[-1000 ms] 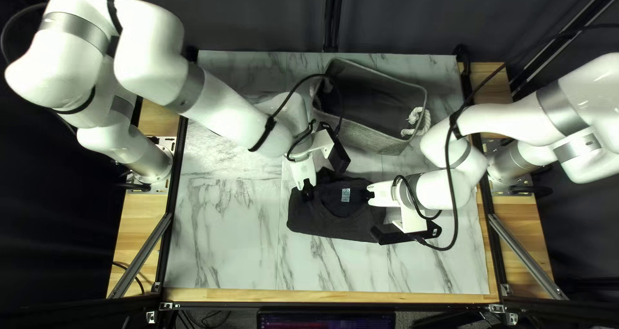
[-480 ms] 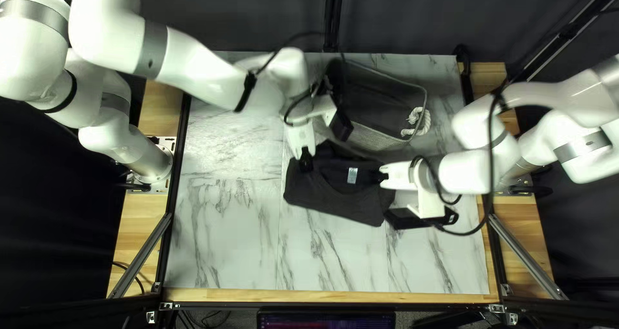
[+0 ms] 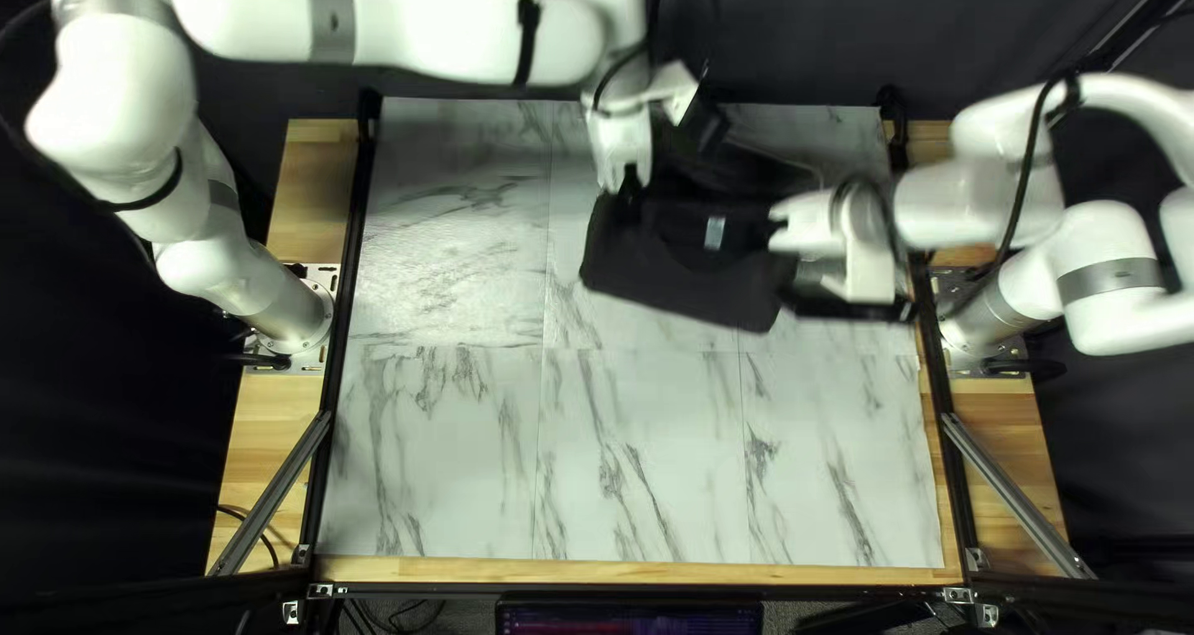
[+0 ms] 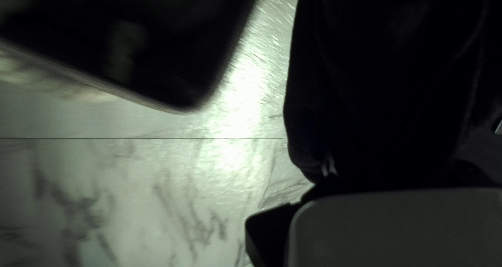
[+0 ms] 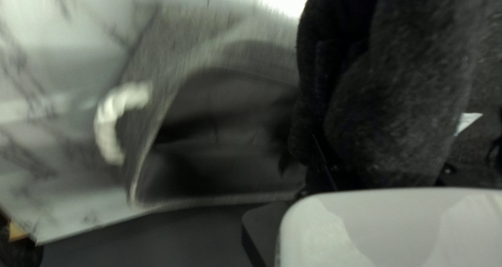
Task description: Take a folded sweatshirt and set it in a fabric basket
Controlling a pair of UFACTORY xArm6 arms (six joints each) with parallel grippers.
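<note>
Carrying: left gripper [image 3: 629,196] and right gripper [image 3: 768,230] pinch the shirt [image 3: 684,268] at either end, aloft by the basket [image 5: 172,42].
The shirt overlaps the basket's near side from above. Next, likely centre it over the basket, then lower it inside the rim [image 5: 148,141], where a sagging edge could snag. The handle [image 5: 108,123] juts from the basket's end; the table [image 3: 460,461] offers room on its near side.

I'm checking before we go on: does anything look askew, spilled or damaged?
Only mildly askew: the folded sweatshirt hangs slantwise between my left hand and right hand, its lower edge sloping in the top left view. That seems ordinary for a carry. I see nothing spilled or damaged.
</note>
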